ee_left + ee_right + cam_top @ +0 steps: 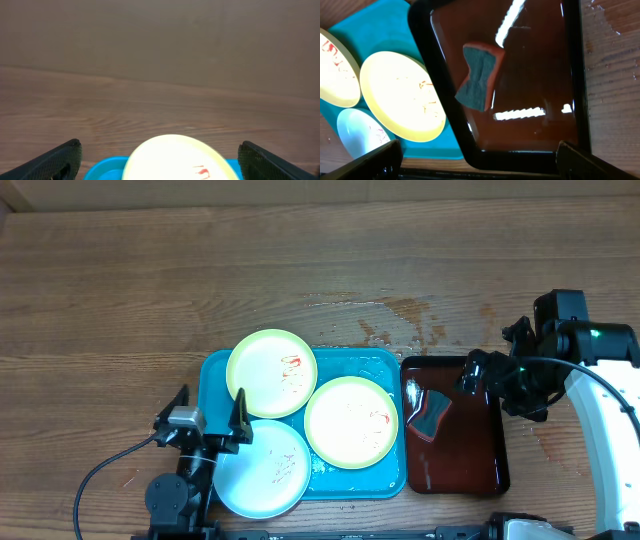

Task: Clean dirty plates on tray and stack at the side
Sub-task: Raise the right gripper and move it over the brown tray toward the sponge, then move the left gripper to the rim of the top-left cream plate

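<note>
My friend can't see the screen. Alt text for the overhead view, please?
Three red-smeared plates lie on a turquoise tray on a wooden table, beside a dark red tray holding a sponge. The left gripper and right gripper, both open, flank them.

No lettering, label, brand, number or sign is legible in any of my three views. The reddish marks on the plates point(271, 360) are smears, not characters.
</note>
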Robot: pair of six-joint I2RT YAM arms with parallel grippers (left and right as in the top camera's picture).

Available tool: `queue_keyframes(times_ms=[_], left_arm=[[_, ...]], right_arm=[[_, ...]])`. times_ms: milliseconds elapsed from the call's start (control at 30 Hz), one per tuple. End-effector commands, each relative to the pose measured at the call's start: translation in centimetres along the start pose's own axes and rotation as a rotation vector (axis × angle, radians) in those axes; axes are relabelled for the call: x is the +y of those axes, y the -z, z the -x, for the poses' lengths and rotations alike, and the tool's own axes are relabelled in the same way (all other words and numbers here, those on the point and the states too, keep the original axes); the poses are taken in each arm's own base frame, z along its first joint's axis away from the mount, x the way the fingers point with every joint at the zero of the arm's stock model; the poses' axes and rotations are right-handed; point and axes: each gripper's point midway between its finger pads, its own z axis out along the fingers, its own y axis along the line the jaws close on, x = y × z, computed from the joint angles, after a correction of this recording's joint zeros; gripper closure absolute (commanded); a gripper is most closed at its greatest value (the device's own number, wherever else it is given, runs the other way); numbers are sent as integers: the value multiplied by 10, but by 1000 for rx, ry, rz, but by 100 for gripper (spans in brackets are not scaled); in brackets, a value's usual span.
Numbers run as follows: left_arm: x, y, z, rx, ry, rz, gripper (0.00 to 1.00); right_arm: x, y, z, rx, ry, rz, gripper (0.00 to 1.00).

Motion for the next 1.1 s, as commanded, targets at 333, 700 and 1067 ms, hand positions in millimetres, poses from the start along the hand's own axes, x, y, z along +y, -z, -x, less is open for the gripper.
queue_keyframes(times_ms=[333,700,1067], left_arm=[[-17,0,28,117,-49,-55,0],[-30,-61,52,547,32,-80,0],[-28,-83,22,890,119,-54,0]], right_arm=[[2,7,7,-32,9,-1,0],[2,7,8,-38,12,0,0],[-2,7,9,-43,10,-26,0]])
